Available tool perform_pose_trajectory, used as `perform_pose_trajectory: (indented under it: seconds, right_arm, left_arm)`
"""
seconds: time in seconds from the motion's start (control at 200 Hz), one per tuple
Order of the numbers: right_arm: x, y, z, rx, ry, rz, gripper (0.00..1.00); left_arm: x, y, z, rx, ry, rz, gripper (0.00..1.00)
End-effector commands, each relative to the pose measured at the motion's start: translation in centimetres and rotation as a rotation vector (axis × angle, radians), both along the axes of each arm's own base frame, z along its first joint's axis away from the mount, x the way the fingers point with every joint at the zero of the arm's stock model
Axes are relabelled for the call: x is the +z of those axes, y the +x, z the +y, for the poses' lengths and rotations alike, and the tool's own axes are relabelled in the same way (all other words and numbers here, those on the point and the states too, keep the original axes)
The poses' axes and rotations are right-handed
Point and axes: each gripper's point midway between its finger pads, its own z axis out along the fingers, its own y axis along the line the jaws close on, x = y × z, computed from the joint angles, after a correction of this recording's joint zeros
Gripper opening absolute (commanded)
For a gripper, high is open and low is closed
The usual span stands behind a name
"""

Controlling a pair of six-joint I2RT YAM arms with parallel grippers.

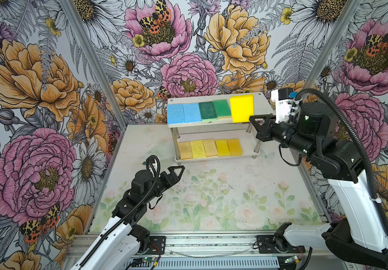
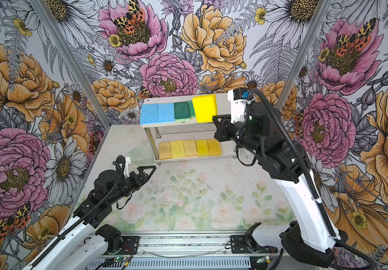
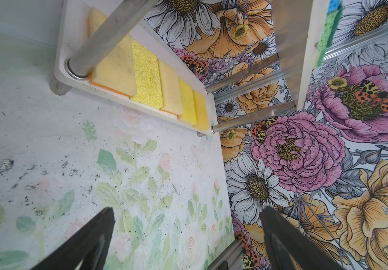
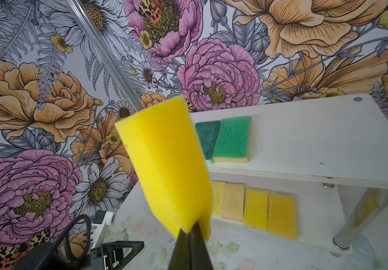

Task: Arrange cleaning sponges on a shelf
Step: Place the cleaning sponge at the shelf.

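Observation:
The shelf (image 1: 262,102) stands at the back of the table. In both top views its upper board carries two blue sponges (image 1: 183,113) and two green-topped sponges (image 1: 214,110) side by side. Several yellow and tan sponges (image 1: 209,148) lie in a row on the lower board (image 3: 71,77). My right gripper (image 1: 252,119) is shut on one edge of a bright yellow sponge (image 4: 165,163), which hangs over the board's bare right part (image 4: 305,140) beside the green ones. My left gripper (image 1: 179,169) hovers open and holds nothing, well above the table in front of the shelf's left end.
Flower-printed walls close in the left, back and right sides, with aluminium corner posts (image 1: 94,58). The table mat (image 1: 211,198) has a pale floral print with dark specks. A metal rail (image 1: 211,243) with both arm bases runs along the front edge.

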Motion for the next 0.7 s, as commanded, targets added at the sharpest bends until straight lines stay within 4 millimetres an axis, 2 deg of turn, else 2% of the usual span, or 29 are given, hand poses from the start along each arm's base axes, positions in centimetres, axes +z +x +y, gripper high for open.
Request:
perform_pose_trajectory:
  seconds: [0.0, 0.18, 0.45, 0.695]
  right_arm:
    - [0.1, 1.2, -1.4, -0.051, -0.07, 0.016, 0.0]
    - [0.6, 3.5, -2.1, -0.069, -0.057, 0.053, 0.0]
    - [-2.6, 7.8, -3.0, -0.07, -0.004, 0.221, 0.0]
    - [-5.4, 10.8, -3.6, -0.038, 0.044, 0.331, 0.0]
  left_arm:
    - [0.6, -0.4, -0.1, -0.032, 0.01, -0.014, 0.99]
    - [0.2, -0.4, -0.1, -0.044, 0.009, 0.001, 0.99]
    - [-0.3, -0.7, -0.3, -0.064, 0.006, 0.024, 0.99]
    - [-0.9, -0.8, -0.6, -0.087, 0.006, 0.051, 0.99]
